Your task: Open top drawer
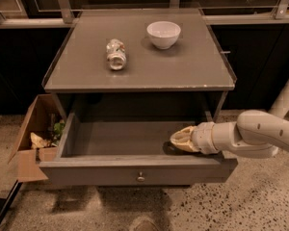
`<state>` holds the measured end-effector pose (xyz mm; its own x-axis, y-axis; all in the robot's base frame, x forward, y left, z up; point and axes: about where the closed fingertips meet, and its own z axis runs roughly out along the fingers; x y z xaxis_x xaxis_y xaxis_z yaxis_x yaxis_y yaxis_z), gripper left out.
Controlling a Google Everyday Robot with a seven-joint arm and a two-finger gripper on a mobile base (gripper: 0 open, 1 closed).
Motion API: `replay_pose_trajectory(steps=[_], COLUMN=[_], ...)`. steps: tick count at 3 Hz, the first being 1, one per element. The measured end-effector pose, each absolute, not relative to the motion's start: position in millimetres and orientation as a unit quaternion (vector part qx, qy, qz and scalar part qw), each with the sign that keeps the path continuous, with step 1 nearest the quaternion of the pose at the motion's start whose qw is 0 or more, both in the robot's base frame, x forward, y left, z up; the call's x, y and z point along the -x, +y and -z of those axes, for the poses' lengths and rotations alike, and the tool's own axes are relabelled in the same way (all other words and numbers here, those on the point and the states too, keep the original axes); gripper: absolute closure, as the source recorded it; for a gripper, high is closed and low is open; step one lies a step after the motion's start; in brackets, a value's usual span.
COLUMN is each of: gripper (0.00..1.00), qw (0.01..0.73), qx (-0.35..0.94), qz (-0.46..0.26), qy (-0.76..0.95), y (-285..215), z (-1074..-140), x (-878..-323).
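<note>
1. We find the top drawer (pixel 86 174) drawn well out under the table (pixel 77 76).
2. The gripper (pixel 182 139) reaches inside its right end, probably pushing the front outward; open or closed, we cannot tell.

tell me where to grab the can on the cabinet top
Probably grip the can across its body from above, closing on its long flanks: it lies on its side, end toward the camera. The gripper is inside the open top drawer, at its right end.
</note>
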<state>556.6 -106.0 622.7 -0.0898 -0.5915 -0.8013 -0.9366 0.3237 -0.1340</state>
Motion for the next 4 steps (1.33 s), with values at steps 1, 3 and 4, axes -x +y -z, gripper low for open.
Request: replay_pose_trajectory(steps=[1, 3, 4], gripper=[0.42, 0.00, 0.00], qw=[0.412, 0.451, 0.488], qx=[0.541, 0.522, 0.495], qz=[-0.219, -0.217, -0.198], qy=[0.700, 0.691, 0.691], y=[-106, -112, -122], z=[-622, -633, -657], x=[-549, -541, -546])
